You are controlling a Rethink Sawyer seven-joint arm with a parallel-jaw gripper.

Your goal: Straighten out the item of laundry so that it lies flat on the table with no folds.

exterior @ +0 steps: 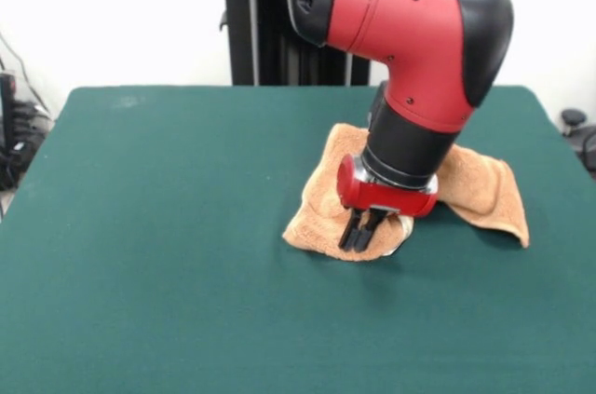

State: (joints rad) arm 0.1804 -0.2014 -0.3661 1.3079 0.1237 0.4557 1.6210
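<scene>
The orange-tan towel [321,212] lies crumpled and folded on the dark green table [168,226], right of centre. Its right part [484,189] rises toward the arm, with shadow under its near edge. My gripper [361,231] points down at the towel's near edge. Its black fingers [352,232] stand close together and seem pinched on a fold of the towel. A small white patch [398,240], maybe the care tag, shows just right of the fingers. The arm hides the towel's middle.
The red and black arm [410,59] comes down from the top and leans over the towel. The black pedestal [270,31] stands behind the table's far edge. Dark gear shows past the table's left [14,133] and right [577,133] edges.
</scene>
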